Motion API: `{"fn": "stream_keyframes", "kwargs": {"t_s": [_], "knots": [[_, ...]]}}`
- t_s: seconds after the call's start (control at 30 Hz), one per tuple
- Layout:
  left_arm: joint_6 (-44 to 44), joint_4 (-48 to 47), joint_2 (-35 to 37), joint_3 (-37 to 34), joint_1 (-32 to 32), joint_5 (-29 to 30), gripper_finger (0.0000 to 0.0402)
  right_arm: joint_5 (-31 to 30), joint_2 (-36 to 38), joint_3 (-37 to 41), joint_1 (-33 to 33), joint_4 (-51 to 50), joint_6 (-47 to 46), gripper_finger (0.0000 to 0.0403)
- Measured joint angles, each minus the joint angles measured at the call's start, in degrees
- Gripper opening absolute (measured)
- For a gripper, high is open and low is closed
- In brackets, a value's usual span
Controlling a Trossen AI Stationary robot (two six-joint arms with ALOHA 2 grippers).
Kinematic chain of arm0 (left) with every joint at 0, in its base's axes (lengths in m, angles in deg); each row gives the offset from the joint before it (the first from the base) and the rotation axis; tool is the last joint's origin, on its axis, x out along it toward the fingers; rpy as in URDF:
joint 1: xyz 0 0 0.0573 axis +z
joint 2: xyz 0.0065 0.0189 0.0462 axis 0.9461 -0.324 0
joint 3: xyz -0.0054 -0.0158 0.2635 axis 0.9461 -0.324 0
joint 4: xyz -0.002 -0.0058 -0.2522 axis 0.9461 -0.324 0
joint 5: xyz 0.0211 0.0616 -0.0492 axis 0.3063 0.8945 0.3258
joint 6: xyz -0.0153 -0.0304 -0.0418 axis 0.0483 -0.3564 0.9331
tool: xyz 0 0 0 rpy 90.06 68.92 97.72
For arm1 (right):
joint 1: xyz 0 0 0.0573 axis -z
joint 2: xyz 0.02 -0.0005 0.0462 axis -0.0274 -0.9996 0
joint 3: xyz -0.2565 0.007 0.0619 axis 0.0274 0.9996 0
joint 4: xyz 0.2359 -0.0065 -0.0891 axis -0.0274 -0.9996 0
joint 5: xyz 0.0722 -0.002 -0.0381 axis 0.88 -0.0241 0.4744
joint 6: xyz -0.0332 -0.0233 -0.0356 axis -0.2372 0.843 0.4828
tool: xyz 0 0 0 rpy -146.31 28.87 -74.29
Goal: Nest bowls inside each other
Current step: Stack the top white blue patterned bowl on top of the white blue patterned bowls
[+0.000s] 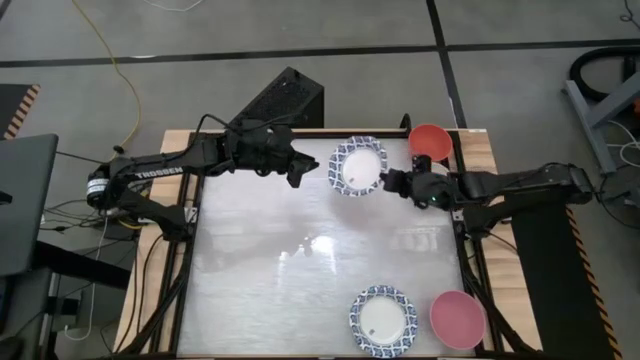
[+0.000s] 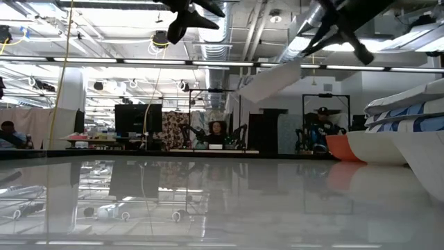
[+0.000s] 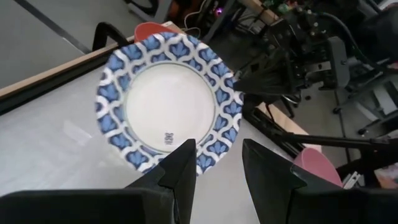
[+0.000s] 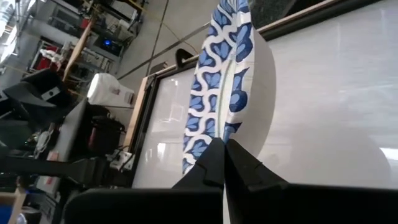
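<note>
A blue-rimmed bowl [image 1: 358,166] was held near the far edge of the table [image 1: 260,270], clear of its surface, as the low view showed. The right gripper [image 1: 386,181] was clamped on that bowl's rim at its right side, with the fingers pressed together on the patterned edge [image 4: 217,127]. The left gripper [image 1: 312,166] was positioned just beside the bowl's left side, its fingers [image 3: 180,168] parted with a gap between them; nothing was gripped by it. In the left wrist view, the same bowl [image 3: 168,102] was seen face-on just past the fingertips.

A red bowl [image 1: 430,141] was placed at the far right corner of the table, just behind the right gripper. A second blue-rimmed bowl [image 1: 383,321] was set near the front edge, right of centre, and a pink bowl [image 1: 458,319] was set just beside it on the right. Whether the two were touching could not be told.

In the low view, stacked bowls [image 2: 406,132] were seen at the right side, white with blue patterning, with a red one [image 2: 340,146] beyond them.
</note>
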Motion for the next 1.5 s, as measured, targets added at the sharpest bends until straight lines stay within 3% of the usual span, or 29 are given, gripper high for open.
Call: {"fn": "stream_keyframes", "kwargs": {"t_s": [0.27,0.93,1.23,1.5], "knots": [[1.48,0.29,0.0,0.0,-2.1,2.17,0.0119,-9.2,1.22,0.0,-11.0,-5.56,-7.92,0.0014],[4.48,8.58,0.0,0.0,-5.7,2.21,0.0119,-35.98,0.16,0.02,-36.22,-5.55,-19.35,0.0014],[4.5,9.72,0.0,0.0,-7.12,2.38,0.0119,-40.38,-2.73,0.02,-42.32,-5.46,-24.96,0.0014],[4.9,9.72,0.0,0.0,-8.13,6.7,0.0119,-40.55,-5.44,0.07,-46.41,-5.34,-30.03,0.0014]]}}
